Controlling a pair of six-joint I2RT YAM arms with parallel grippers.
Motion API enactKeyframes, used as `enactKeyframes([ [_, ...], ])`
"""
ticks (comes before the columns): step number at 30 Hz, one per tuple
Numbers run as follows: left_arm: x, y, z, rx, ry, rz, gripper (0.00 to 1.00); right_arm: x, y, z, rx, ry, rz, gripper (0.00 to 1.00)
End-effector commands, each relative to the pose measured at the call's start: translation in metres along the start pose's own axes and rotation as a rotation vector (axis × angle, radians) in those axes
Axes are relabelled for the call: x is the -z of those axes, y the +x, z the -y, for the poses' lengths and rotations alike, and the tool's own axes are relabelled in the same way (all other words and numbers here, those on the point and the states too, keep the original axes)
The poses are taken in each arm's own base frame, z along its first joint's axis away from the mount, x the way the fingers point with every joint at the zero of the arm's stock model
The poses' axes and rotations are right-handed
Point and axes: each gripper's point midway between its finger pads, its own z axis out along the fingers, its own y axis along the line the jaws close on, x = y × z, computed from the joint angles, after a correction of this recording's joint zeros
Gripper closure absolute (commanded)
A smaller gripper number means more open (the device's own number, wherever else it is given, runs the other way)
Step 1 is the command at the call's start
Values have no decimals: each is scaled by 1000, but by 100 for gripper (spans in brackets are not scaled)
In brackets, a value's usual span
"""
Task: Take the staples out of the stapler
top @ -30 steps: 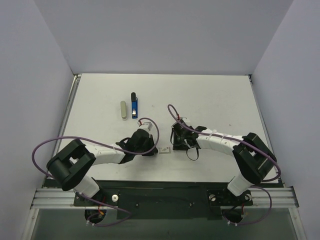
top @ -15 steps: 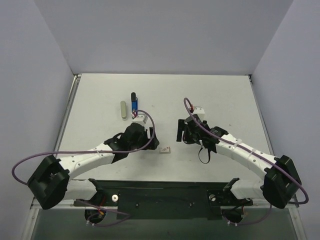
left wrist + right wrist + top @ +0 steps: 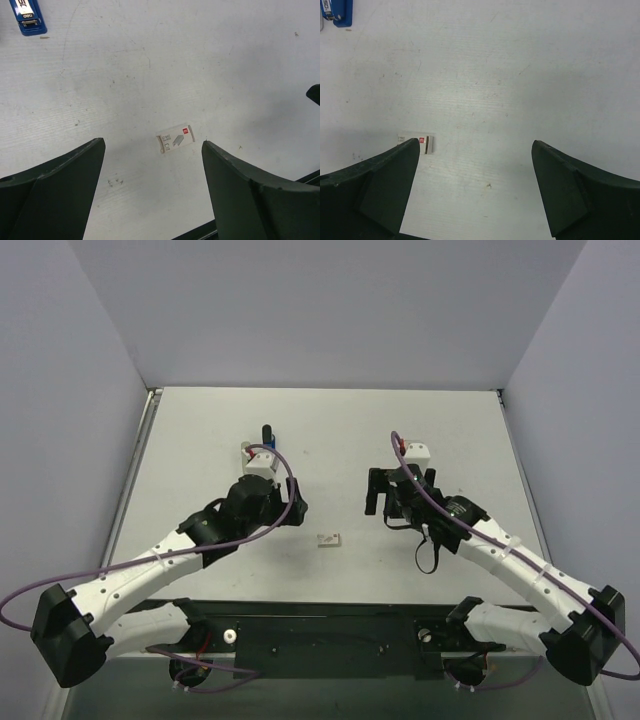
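Observation:
The blue stapler (image 3: 27, 17) lies flat on the table at the far left. It also shows in the top left corner of the right wrist view (image 3: 335, 11). From above, only the stapler's black far end (image 3: 268, 433) and a bit of its blue body show past my left wrist. The staples are hidden. My left gripper (image 3: 153, 142) hangs high over the table, open with nothing between its fingers. It is nearer than the stapler and to its right (image 3: 283, 508). My right gripper (image 3: 475, 141) is open and empty too, over bare table right of centre (image 3: 383, 502).
A small white staple box (image 3: 329, 538) with a red mark lies on the table between the two grippers. It sits just ahead of my left fingers (image 3: 175, 139) and beside my right gripper's left finger (image 3: 422, 144). The black rail (image 3: 305, 179) marks the table's near edge.
Both arms have stretched out from the near edge toward the far side and risen. Both grippers went from nearly shut to wide open. My left wrist now covers most of the stapler.

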Motion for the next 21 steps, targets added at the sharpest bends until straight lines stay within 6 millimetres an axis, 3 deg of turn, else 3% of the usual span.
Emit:
enactKeyframes([
  [1, 13, -29, 8, -35, -6, 34, 10, 23, -27, 19, 9, 72, 93, 11],
  [11, 29, -66, 14, -104, -1, 105, 10, 40, -40, 41, 0, 146, 175, 10],
  [17, 28, -74, 12, -108, -6, 120, 10, 39, -40, 36, -2, 122, 164, 9],
  [21, 26, -77, 9, -101, -11, 123, 11, 42, -39, 19, 10, 11, 165, 3],
])
